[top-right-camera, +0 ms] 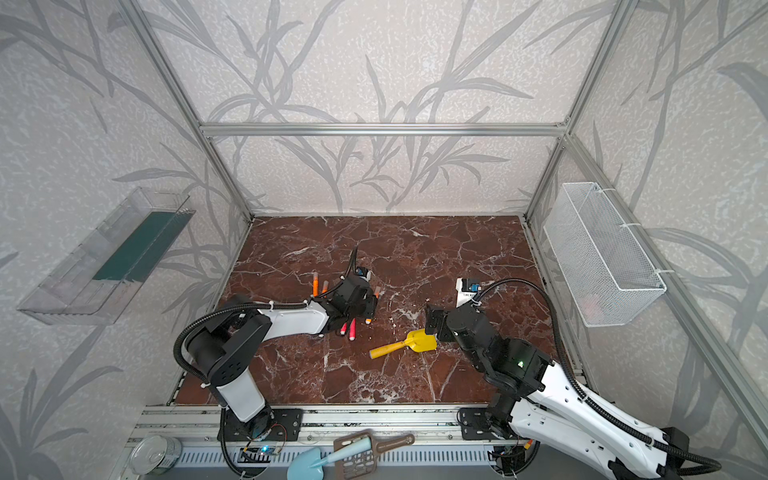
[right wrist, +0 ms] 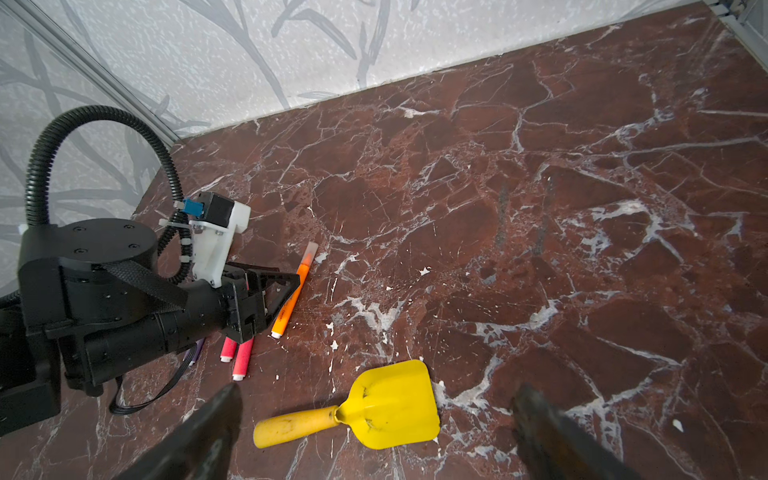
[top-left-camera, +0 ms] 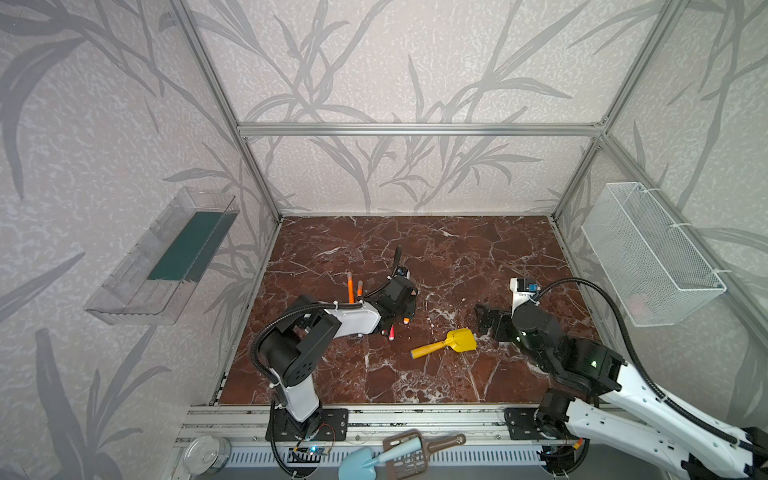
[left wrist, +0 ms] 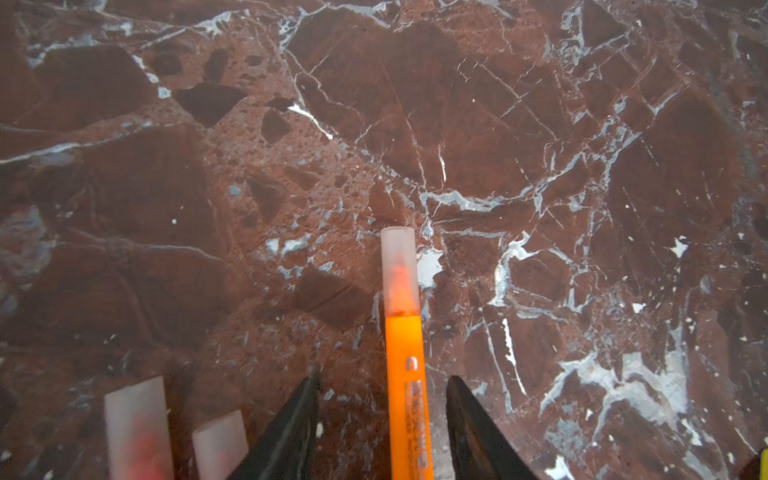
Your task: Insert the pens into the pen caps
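On the marble table (top-left-camera: 457, 249), furthest left in both top views, two orange pens (top-left-camera: 351, 291) lie side by side. Their long axes run front to back and their pale caps (top-left-camera: 350, 275) point toward the back wall. Just right of them the left gripper (left wrist: 385, 374) sits low over the rest of the cluster. Two pinkish-red pens (right wrist: 243, 359) poke out from under it, white ends toward the front edge, with a purple pen (right wrist: 194, 353) beside them, mostly hidden. Its jaws stand part-way apart, straddling a third orange pen (left wrist: 405, 365) that lies flat on the table with a gap on either side, so neither jaw grips it. This pen runs along the fingers, and its cap (left wrist: 400, 270) points out past the fingertips, toward the back and slightly right. Further right lies the yellow shovel (top-left-camera: 444, 345), handle to the left. Rightmost, the right gripper (right wrist: 378, 391) has its jaws spread wide, holding nothing, and the wrist view shows the shovel's blade in the gap.
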Robot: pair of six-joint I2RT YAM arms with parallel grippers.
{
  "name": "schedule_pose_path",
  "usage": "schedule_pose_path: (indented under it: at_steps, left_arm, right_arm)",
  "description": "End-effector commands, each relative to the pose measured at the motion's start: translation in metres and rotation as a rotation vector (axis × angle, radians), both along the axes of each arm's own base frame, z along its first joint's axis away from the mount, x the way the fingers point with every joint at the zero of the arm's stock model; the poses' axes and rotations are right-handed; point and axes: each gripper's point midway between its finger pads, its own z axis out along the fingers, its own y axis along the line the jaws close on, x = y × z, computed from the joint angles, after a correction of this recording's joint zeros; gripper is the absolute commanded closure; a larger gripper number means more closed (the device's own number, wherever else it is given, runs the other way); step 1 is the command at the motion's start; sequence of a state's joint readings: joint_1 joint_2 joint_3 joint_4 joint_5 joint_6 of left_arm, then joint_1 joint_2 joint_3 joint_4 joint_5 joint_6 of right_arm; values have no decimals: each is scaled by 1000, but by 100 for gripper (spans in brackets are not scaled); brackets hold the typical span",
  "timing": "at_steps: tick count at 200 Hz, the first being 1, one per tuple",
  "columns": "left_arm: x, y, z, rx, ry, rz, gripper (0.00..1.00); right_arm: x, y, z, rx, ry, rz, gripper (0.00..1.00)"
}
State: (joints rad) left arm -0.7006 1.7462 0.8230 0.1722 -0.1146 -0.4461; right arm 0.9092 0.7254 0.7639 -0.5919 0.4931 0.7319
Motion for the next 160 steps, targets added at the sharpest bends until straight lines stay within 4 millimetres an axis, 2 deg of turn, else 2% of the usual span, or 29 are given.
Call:
schedule_pose_path:
  at_steps: [1,27,50,70,78,87,97,109,120,130,139,147,160]
  left_arm:
    - [-4,8,5,15,-12,21,48]
    - [-5,6,22,-17,-41,5,49]
    - [-3,9,63,-63,-118,17,49]
    - [1,43,110,-74,-240,144,48]
    - [1,65,127,-61,-299,214,46]
    - [0,95,144,-28,-372,315,39]
    - [-4,133,158,23,-442,433,30]
    - [-10,168,166,82,-502,502,24]
    - [-15,192,166,151,-544,521,21]
    - [-23,215,156,230,-570,561,21]
    - [-32,234,154,305,-654,608,21]
    - [-45,255,160,337,-726,696,19]
    - [-55,271,160,324,-757,716,20]
  right_arm:
    - [-1,2,-5,-27,33,17,3]
    - [2,-4,2,-12,-11,-12,2]
    - [14,-23,29,-69,-180,-77,1]
    - [33,-47,55,-210,-375,-196,1]
    - [41,-50,58,-256,-428,-209,1]
    - [52,-49,56,-294,-468,-179,1]
    - [65,-52,48,-344,-485,-165,1]
    - [82,-72,28,-401,-449,-225,1]
    - [97,-92,6,-458,-395,-274,1]
    - [110,-108,-17,-510,-344,-300,1]
    - [117,-121,-41,-557,-285,-319,1]
    - [123,-131,-57,-581,-245,-343,1]
    - [131,-134,-76,-596,-216,-349,1]
